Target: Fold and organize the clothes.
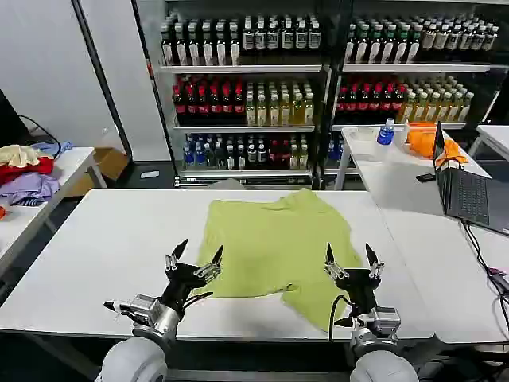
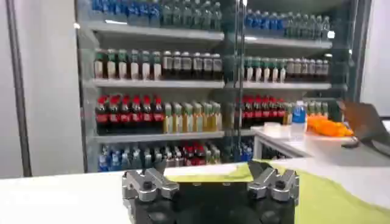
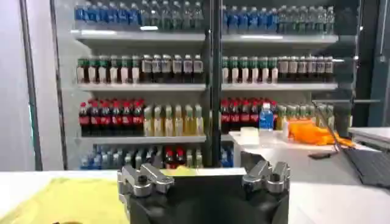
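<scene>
On the white worktop [image 1: 95,239], the lime soft cotton T-shirt [image 1: 274,243] is lying spread flat, mid-surface. Left pincer [image 1: 196,256] is hovering wide open and empty at the shirt's near-left hem; right pincer [image 1: 351,256] is hovering wide open and empty over its near-right corner.

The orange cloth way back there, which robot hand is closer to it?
Right. The right gripper is on the orange cloth's side; the left gripper sits farther across the table.
</scene>
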Available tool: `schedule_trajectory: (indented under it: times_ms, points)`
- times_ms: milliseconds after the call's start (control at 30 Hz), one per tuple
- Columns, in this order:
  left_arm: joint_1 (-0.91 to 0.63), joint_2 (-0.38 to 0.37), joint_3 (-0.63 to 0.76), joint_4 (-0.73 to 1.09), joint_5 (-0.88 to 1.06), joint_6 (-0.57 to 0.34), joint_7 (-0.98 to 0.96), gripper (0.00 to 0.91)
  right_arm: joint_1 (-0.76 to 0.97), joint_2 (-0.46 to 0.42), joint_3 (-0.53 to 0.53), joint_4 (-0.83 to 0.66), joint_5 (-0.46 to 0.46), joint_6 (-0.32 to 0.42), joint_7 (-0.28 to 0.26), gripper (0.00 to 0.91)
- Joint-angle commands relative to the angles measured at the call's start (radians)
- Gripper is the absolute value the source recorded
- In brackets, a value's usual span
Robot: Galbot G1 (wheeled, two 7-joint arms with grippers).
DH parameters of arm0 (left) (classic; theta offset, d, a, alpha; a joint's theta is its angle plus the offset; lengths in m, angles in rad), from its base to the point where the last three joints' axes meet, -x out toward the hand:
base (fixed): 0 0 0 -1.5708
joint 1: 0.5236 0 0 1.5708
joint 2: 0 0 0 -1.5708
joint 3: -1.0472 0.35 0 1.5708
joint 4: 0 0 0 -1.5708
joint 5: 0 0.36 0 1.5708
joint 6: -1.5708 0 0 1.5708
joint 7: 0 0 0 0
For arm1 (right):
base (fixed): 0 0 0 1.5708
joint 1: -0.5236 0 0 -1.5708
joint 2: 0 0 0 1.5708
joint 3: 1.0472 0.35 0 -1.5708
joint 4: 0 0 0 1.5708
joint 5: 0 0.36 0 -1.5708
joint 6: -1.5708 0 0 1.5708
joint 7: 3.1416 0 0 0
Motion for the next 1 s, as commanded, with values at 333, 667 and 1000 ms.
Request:
schedule_trajectory:
  times_ms: [333,667,1000]
  points:
    - [-0.031,0.123,0.045,0.079,-0.049,0.25,-0.003,0.907,-0.059,-0.047,-0.017,-0.021,0.076,-0.16,0.07,0.907]
    - [-0.06,0.11,0.081,0.158,-0.041,0.25,-0.012,0.907,-0.11,-0.028,-0.044,-0.025,0.077,-0.17,0.078,0.907]
    - [-0.078,0.096,0.106,0.201,-0.037,0.25,-0.024,0.907,-0.121,-0.024,-0.057,-0.036,0.076,-0.181,0.077,0.907]
